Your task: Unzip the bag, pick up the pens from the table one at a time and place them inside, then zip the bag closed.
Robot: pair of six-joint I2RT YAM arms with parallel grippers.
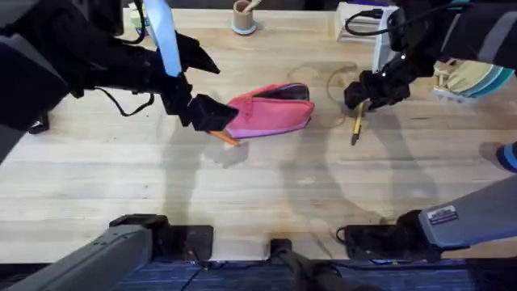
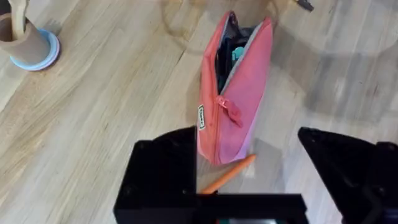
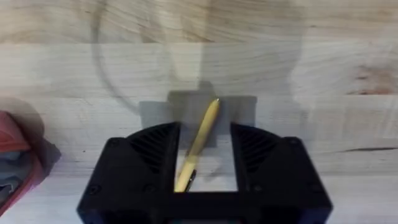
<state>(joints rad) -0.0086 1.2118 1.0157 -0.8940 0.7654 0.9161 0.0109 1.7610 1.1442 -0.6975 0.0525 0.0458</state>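
Two pens (image 1: 355, 128), one bag (image 1: 271, 111)

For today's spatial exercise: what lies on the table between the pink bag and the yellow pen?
Bare table, shown in the overhead view: nothing lies between the bag and the yellow pen, apart from faint ring marks on the wood.

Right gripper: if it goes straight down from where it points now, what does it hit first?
Most likely the yellow pen, lying between the open fingers of the right gripper, then the table beneath. How high it hangs is hard to judge.
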